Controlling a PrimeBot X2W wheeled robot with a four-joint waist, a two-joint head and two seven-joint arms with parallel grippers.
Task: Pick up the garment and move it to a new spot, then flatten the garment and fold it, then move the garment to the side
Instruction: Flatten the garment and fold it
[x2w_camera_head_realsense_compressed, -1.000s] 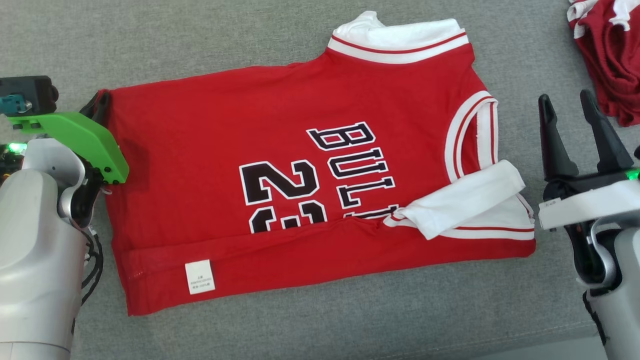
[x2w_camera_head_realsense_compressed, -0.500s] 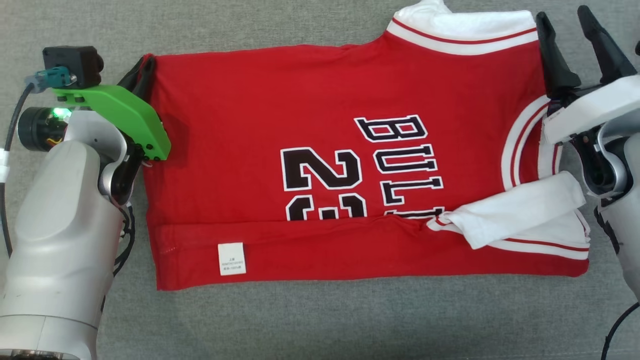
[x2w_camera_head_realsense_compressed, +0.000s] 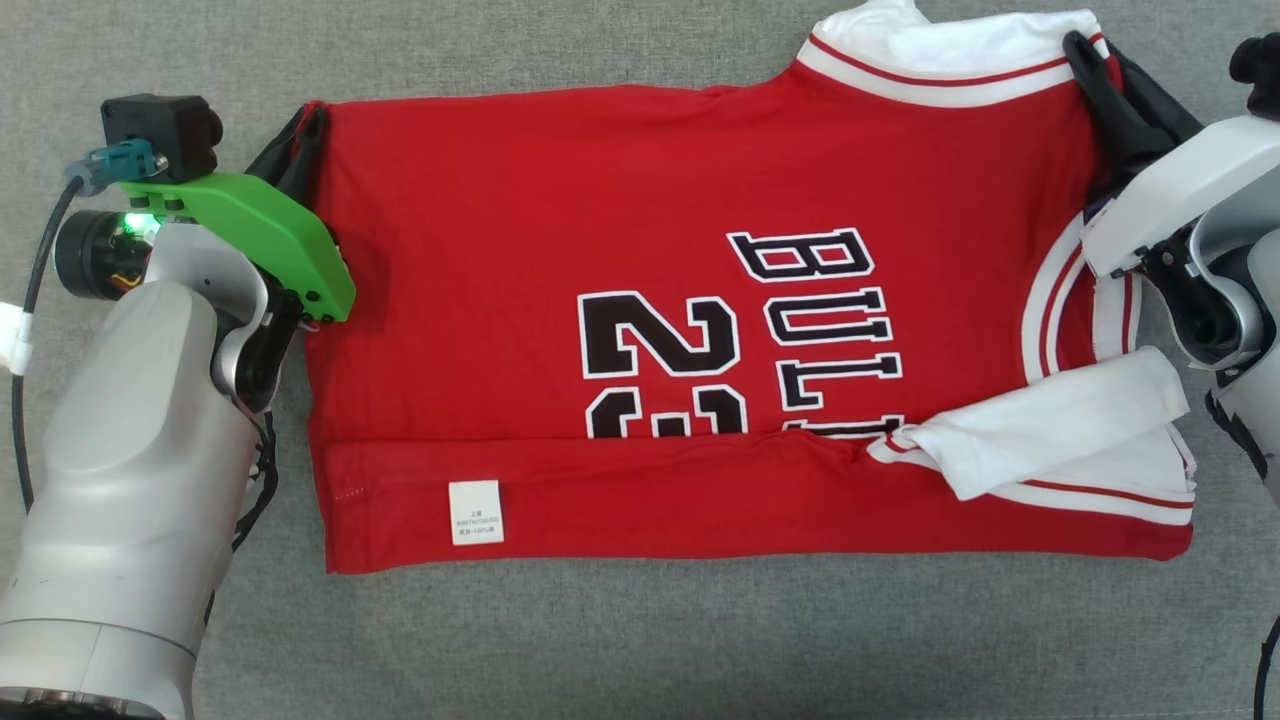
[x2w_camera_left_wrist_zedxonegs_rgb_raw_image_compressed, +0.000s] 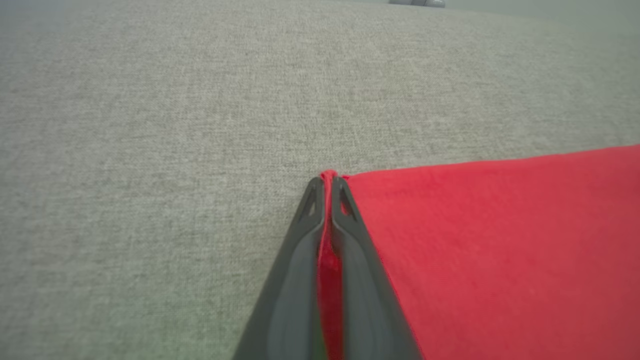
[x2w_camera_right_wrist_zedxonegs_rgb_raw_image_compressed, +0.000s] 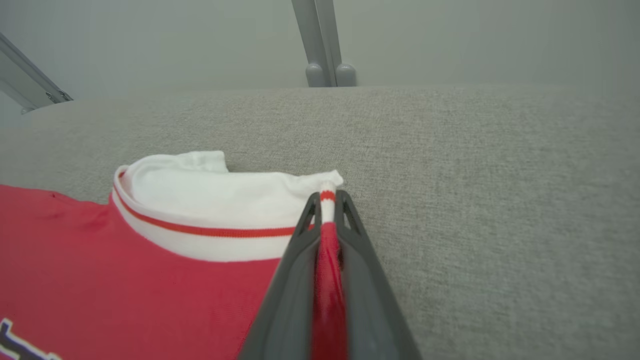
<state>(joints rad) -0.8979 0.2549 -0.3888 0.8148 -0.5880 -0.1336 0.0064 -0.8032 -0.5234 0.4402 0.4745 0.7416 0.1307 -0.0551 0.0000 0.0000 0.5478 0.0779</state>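
Folding is judged to be partly done. The red Bulls jersey (x2w_camera_head_realsense_compressed: 640, 250) is laid flat in the middle of the grey upholstered surface (x2w_camera_head_realsense_compressed: 640, 640). Its near edge is already turned up over the lower part of the number, so that the white care label (x2w_camera_head_realsense_compressed: 475, 512) is exposed on the folded strip. A white sleeve (x2w_camera_head_realsense_compressed: 1060, 425) is doubled over at the near right.

The jersey's far left corner is pinched between the closed fingers of the left gripper (x2w_camera_left_wrist_zedxonegs_rgb_raw_image_compressed: 327, 187). The far right corner, at the striped trim, is clamped likewise by the right gripper (x2w_camera_right_wrist_zedxonegs_rgb_raw_image_compressed: 327, 197). The far edge is probably to be brought toward the near side next. Further folds and the move aside are left to do.

Two metal legs (x2w_camera_right_wrist_zedxonegs_rgb_raw_image_compressed: 325, 45) are seen beyond the surface's far edge. The fold's path is not blocked, though the loose sleeve may be bunched under it.
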